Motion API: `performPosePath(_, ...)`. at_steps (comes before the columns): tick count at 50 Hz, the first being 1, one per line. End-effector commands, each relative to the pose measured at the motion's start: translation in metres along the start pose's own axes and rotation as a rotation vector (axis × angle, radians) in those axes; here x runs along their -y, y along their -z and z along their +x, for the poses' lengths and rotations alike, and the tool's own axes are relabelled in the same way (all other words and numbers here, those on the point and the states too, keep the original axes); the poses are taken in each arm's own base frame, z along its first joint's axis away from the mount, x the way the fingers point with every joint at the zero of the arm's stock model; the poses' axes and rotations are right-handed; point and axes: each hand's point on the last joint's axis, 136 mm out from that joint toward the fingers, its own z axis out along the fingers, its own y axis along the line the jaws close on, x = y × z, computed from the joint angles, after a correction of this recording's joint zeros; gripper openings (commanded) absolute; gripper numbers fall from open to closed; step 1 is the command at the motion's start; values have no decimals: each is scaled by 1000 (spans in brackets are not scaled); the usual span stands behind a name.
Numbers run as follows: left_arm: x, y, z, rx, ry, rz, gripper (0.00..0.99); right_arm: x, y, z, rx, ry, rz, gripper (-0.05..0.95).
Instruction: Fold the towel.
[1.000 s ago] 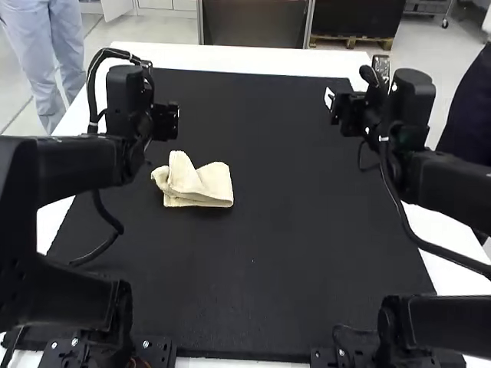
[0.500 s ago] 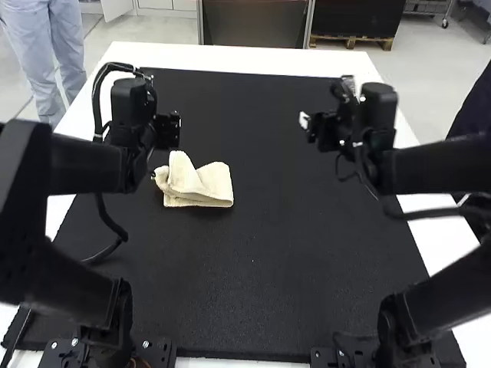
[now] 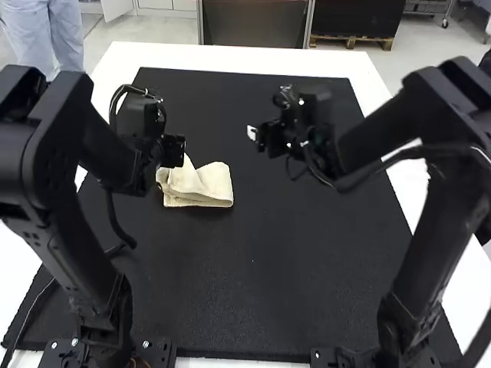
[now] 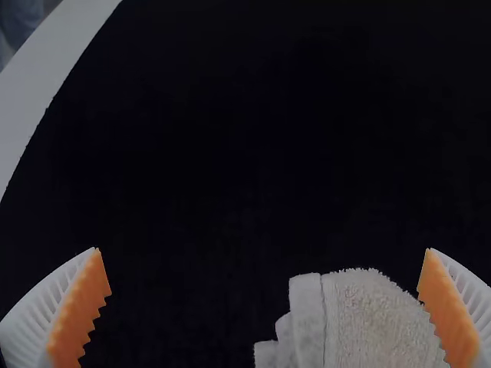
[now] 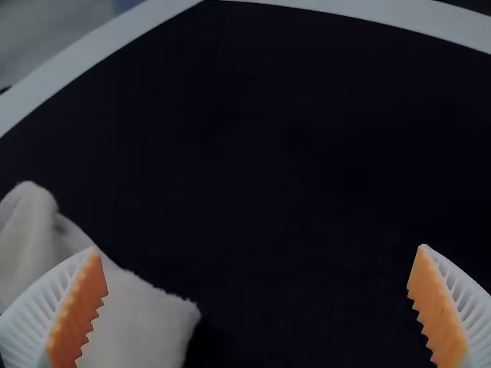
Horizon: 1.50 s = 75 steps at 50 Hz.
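Observation:
The cream towel [image 3: 201,186] lies folded over and partly bunched on the black mat, left of the middle, with a raised fold at its left part. My left gripper [image 3: 159,173] hangs over the towel's left end; in the left wrist view the left gripper [image 4: 262,307] is wide open, with part of the towel [image 4: 376,322] between its fingers. My right gripper [image 3: 255,135] is above the mat, to the right of and beyond the towel. In the right wrist view the right gripper [image 5: 261,305] stands wide open, the towel [image 5: 138,318] partly behind one finger.
The black mat [image 3: 261,284] covers most of the white table [image 3: 230,55], whose rim shows around it. Both arms rise from the near edge, one on each side. A person stands beyond the far left corner.
The right arm has swung left toward the towel. My left gripper has moved slightly right and nearer, over the towel's left end. The towel lies as before.

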Motion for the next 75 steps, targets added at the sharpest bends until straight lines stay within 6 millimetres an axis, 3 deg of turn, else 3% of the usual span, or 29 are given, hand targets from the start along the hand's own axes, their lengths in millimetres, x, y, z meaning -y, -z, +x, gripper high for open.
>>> performPosePath(1, 0, -3, -19, 44, 14, -9, 944, -19, -13, -17, 40, -27, -30, 903)
performPosePath(9, 1, -10, -5, 6, 8, -9, 944, -41, -32, -8, 19, -34, -77, 903)
performPosePath(22, 3, -21, 1, -13, 4, -9, 944, -45, -63, 11, -21, -34, -91, 903)
performPosePath(32, 5, -33, 20, -76, -8, -7, 944, -55, -83, 30, -74, -25, -113, 903)
performPosePath(49, 9, -43, 32, -111, -12, 10, 944, -55, -110, 44, -110, -16, -119, 903)
performPosePath(60, 4, -56, 43, -160, -9, 5, 946, -54, -123, 62, -169, -21, -116, 903)
performPosePath(75, 2, -57, 47, -187, -9, 3, 946, -50, -122, 75, -209, -24, -107, 903)
